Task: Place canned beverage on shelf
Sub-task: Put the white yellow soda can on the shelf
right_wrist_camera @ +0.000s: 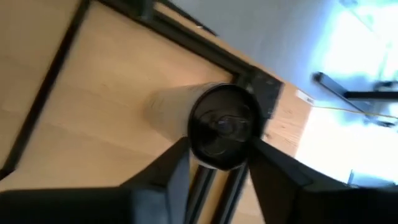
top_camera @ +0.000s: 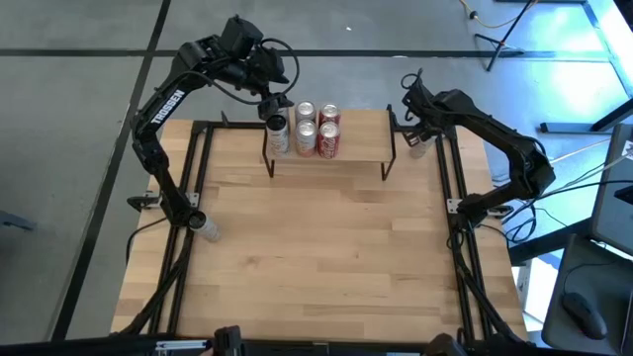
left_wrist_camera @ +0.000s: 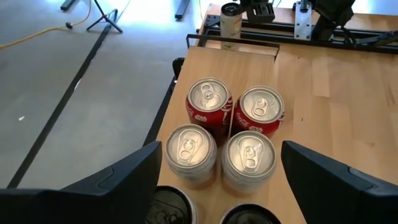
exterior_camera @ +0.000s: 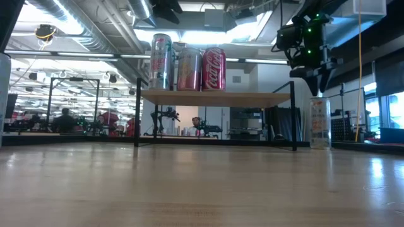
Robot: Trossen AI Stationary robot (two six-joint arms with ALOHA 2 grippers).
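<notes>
On the wooden desk (top_camera: 326, 247), the shelf (top_camera: 361, 148) is carrying six cans (left_wrist_camera: 229, 134) at its left end. The left end effector (left_wrist_camera: 217, 171) is hovering spread above them, while the right end effector (right_wrist_camera: 214, 158) is straddling a dark-topped can (right_wrist_camera: 217, 124) standing beside the shelf; its grip is unclear.

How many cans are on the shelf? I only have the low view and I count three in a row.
Observer: The left wrist view shows six cans on the shelf: two red cans, two silver cans and two dark-topped cans.
Operator: Where is the left gripper?
Observer: In the high view the left gripper is open over the shelf's left end, above a dark-topped can.
Operator: Is the right gripper on the tall can?
Observer: The right wrist view shows it open, with its fingers either side of that can's dark top.
</notes>
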